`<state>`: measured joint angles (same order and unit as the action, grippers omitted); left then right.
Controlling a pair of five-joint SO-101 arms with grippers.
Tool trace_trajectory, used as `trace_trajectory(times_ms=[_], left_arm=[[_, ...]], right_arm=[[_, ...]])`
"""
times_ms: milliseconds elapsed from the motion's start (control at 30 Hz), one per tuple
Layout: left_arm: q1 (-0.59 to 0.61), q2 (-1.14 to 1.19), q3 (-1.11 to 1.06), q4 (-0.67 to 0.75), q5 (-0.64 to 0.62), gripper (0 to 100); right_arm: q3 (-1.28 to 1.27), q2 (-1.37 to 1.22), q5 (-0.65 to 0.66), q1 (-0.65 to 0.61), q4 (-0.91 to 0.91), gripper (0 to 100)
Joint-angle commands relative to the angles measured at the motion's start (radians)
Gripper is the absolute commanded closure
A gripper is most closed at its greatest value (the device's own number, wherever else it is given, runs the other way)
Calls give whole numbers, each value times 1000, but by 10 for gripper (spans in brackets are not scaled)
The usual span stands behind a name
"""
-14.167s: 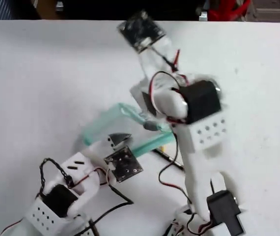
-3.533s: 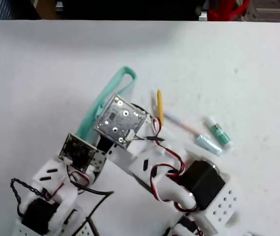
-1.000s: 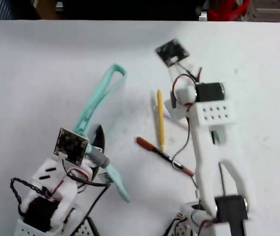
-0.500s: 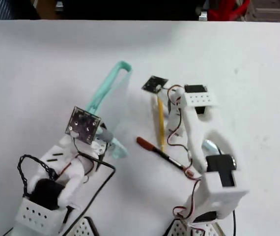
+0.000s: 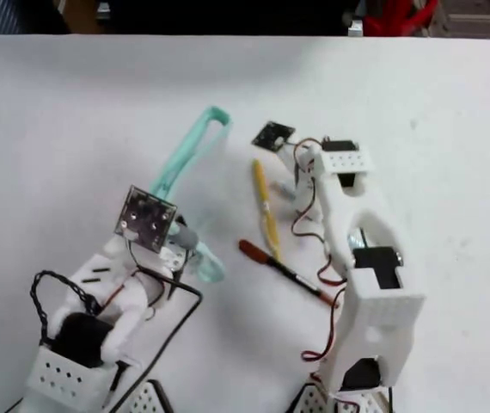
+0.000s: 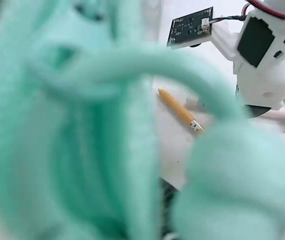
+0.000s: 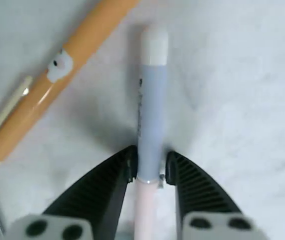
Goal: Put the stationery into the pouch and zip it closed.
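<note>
The clear pouch with a teal rim (image 5: 190, 157) lies slanted at the table's centre left. My left gripper (image 5: 185, 248) is shut on the pouch's near end, and the teal rim (image 6: 97, 130) looms close in the left wrist view. A yellow pen (image 5: 265, 211) and a dark pen with a brown cap (image 5: 284, 271) lie between the arms. My right gripper (image 7: 150, 162) is low over the table, shut on a blue and pink pen (image 7: 151, 100) that lies flat. The yellow pen (image 7: 57, 70) sits just beside it. In the high view the right gripper (image 5: 286, 182) is beside the yellow pen's far end.
The right arm's white body (image 5: 357, 258) covers the table to the right of the pens. Its camera board (image 6: 192, 27) and the yellow pen (image 6: 180, 110) appear beyond the pouch in the left wrist view. Cables trail by the left arm's base (image 5: 64, 361).
The right arm has folded down lower over the pens, and the yellow pen has tilted toward the pouch. The left arm lifted the pouch's near end a second ago and has held still since.
</note>
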<state>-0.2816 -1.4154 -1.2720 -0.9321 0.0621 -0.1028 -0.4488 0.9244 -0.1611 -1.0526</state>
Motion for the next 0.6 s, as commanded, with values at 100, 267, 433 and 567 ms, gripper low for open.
trace_trajectory(times_ms=[100, 267, 433, 567], left_arm=[[10, 19, 43, 14, 14, 977], [10, 19, 32, 20, 15, 977], [10, 19, 32, 20, 14, 977], [5, 19, 32, 20, 14, 977]], right_arm=[[37, -7, 17, 4, 4, 979], [38, 128, 9, 70, -15, 981], [37, 417, 8, 99, -111, 981], [35, 622, 6, 67, -183, 981]])
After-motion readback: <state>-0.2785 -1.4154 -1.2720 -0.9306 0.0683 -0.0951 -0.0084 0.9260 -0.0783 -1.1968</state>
